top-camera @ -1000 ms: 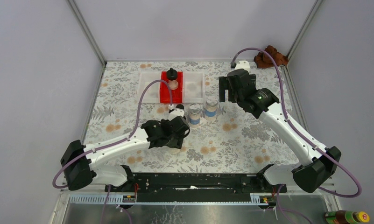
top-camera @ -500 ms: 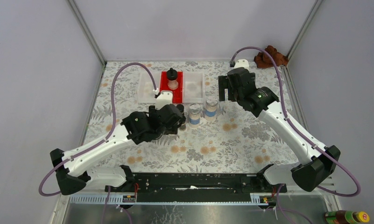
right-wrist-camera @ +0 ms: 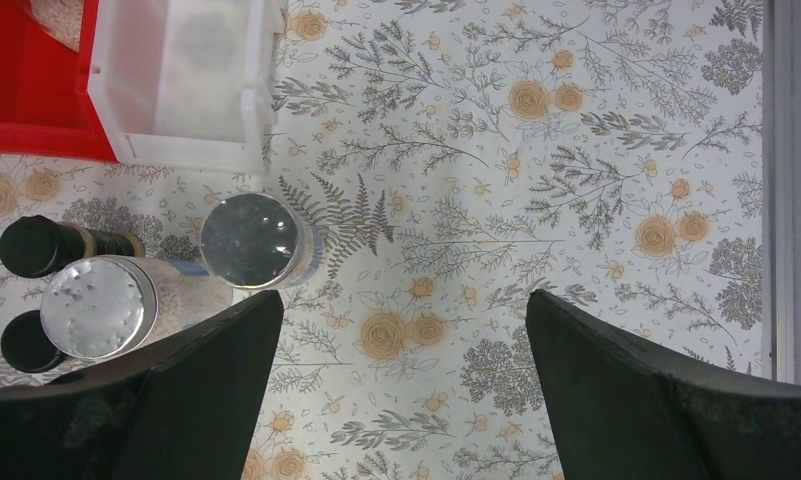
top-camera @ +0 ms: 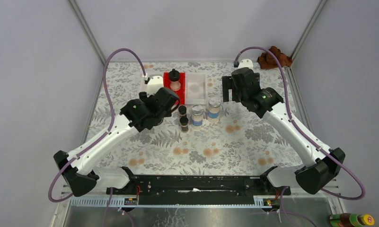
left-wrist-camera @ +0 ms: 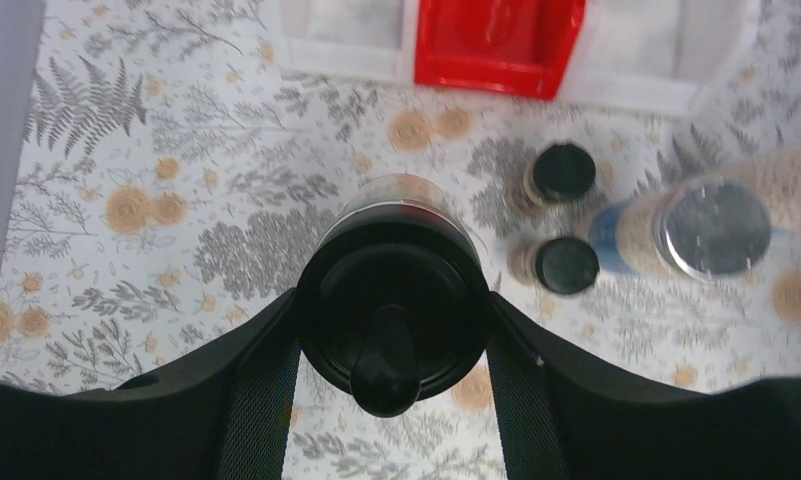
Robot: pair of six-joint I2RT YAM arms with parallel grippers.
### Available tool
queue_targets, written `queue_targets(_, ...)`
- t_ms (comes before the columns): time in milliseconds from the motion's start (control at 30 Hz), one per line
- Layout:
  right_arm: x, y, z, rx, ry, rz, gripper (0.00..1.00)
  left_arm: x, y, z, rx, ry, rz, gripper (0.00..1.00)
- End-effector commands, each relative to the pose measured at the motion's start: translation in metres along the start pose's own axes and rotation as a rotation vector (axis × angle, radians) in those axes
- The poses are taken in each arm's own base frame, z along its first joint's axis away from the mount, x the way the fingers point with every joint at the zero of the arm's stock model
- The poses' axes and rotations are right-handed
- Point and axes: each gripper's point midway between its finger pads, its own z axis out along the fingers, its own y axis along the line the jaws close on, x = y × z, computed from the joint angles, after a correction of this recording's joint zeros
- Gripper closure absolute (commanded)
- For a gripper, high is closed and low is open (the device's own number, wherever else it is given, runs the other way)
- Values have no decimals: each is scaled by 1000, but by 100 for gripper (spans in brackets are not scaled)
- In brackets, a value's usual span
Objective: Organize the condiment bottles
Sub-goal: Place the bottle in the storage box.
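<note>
Squarely within the left hand (left-wrist-camera: 392, 312) sits a black-capped clear jar (left-wrist-camera: 393, 285).

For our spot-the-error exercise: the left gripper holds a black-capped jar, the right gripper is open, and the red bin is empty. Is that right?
Not quite: the red bin is not empty. The top external view shows a clear jar with a black domed cap standing in it. The rest is right.

On the flowered desk (top-camera: 225, 146), a red bin (top-camera: 180, 96) and a white bin (top-camera: 197, 89) stand side by side, touching. A brown cloth (top-camera: 275, 57) lies at the far right corner.
</note>
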Motion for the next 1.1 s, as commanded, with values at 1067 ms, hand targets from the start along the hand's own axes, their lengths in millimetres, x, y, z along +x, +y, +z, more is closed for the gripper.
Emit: queue_targets(1067, -4, -2, 18, -13, 2, 20, 0, -108, -68, 184, 136, -60, -135, 100)
